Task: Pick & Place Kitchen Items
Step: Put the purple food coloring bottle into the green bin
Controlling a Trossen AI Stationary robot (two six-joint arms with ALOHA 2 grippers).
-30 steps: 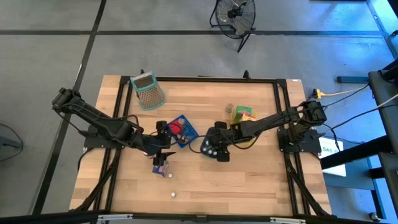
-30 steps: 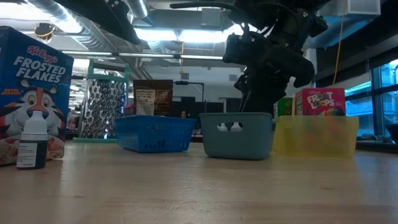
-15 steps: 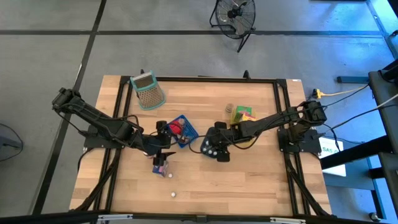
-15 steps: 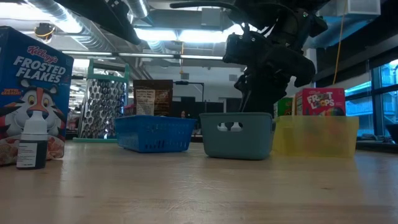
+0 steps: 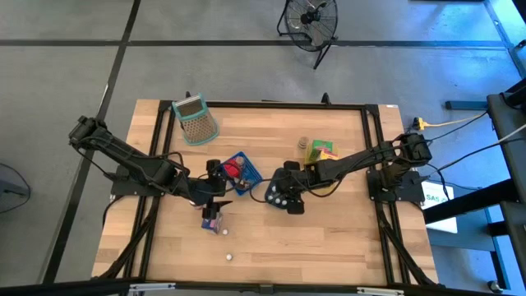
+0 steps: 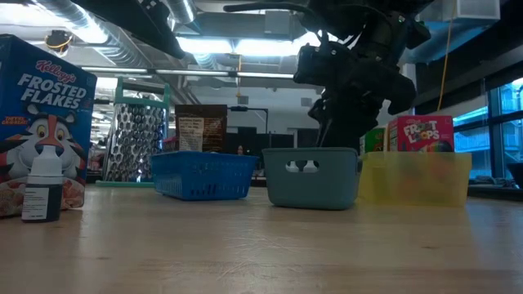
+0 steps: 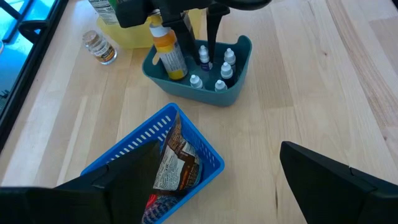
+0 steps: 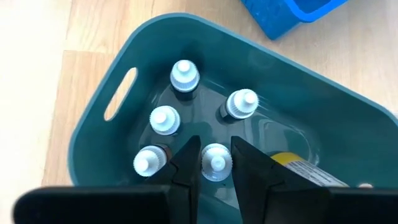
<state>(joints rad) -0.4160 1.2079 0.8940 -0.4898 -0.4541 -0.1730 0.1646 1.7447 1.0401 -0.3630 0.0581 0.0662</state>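
Note:
My right gripper (image 8: 215, 148) is nearly closed and lowered into the teal tray (image 8: 99, 102). Its fingers stand on either side of one white-capped dropper bottle (image 8: 216, 160); I cannot tell whether they touch it. Several more such bottles (image 8: 184, 76) and a yellow bottle (image 7: 168, 50) stand in the same tray. My left gripper (image 7: 219, 149) is open above the blue basket (image 7: 134, 152), which holds a brown packet (image 7: 174, 168) and red items (image 5: 233, 170). A Frosted Flakes box (image 6: 41, 122) and a dropper bottle (image 6: 41, 192) stand on the table near its front.
A yellow tray (image 6: 417, 177) with a Froot Loops box (image 6: 421, 133) stands beside the teal tray (image 6: 310, 175). A small jar (image 7: 99, 46) and a grater (image 5: 196, 120) are farther back. A tiny white piece (image 5: 228, 257) lies near the front edge.

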